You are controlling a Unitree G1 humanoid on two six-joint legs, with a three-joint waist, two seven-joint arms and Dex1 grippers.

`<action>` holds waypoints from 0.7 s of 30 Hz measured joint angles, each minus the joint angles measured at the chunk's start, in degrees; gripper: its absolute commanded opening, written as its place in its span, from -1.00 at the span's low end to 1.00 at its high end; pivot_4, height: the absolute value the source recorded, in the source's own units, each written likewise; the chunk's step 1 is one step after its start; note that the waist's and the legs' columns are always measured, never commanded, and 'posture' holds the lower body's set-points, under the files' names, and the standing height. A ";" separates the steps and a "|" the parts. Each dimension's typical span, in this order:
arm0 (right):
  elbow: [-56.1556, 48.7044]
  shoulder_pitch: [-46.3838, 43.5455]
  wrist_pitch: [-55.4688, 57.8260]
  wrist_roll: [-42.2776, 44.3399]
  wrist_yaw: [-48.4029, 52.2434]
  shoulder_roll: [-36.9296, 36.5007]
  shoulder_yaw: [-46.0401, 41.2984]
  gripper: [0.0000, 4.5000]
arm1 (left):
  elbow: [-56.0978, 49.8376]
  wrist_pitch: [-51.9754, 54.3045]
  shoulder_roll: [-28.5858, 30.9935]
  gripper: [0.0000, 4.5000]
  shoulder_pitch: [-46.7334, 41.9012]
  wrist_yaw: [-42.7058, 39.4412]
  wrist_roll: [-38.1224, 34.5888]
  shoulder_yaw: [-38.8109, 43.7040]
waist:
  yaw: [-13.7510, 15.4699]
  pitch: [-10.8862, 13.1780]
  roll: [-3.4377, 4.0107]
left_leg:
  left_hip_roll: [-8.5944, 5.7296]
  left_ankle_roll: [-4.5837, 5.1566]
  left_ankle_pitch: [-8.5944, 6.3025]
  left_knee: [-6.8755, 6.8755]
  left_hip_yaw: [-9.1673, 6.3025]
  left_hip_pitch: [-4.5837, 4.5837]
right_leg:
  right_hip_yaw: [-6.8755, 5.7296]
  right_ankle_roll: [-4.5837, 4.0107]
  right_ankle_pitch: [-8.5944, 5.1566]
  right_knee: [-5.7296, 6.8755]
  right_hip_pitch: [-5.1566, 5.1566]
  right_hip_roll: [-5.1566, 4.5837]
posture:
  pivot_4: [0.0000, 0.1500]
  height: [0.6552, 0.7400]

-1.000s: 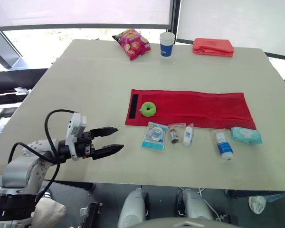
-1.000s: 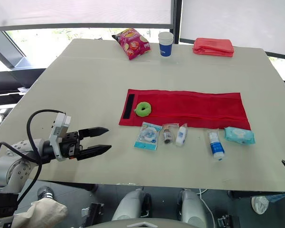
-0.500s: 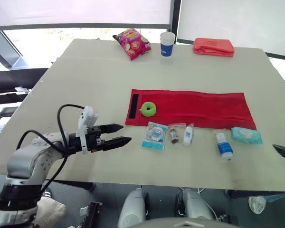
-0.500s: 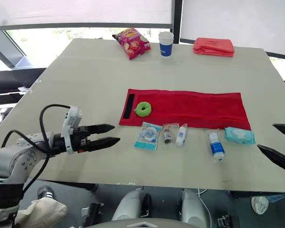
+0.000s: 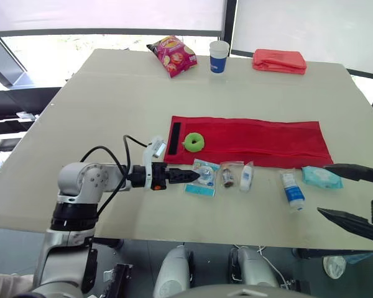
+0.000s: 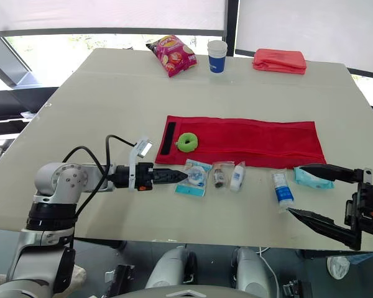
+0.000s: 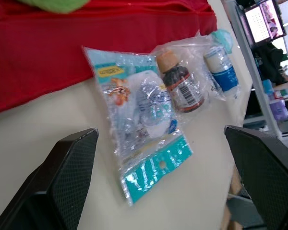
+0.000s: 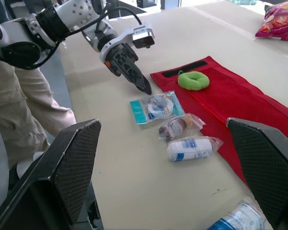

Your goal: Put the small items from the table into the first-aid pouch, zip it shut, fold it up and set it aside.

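Now, the first-aid pouch [image 5: 261,141] lies spread flat on the table [image 5: 112,99], its long axis running left to right, with the black strip [image 5: 176,138] at its left end. Your left gripper [image 5: 193,177], jaws wide, points at the blue packet [image 5: 204,180] by the pouch's near edge. Your right gripper [image 6: 294,190] gapes wide too.

Beige desk [image 5: 112,105]. At far edge, side by side and apart: red chip bag [image 5: 172,56] lying flat, blue-and-white paper cup [image 5: 219,57] upright, folded coral-red cloth bundle [image 5: 279,61]. Person's beige trouser legs [image 8: 19,120] beside desk edge.
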 measured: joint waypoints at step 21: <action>-3.76 5.25 0.70 1.71 -1.90 3.12 -5.29 1.00 | 5.18 8.14 -10.70 -0.97 -4.49 8.24 0.66 3.22 | -0.03 0.02 -0.09 | -0.07 0.00 0.01 0.05 -0.25 0.00 | -0.01 -0.01 0.00 0.02 0.13 0.03 | 1.00 1.00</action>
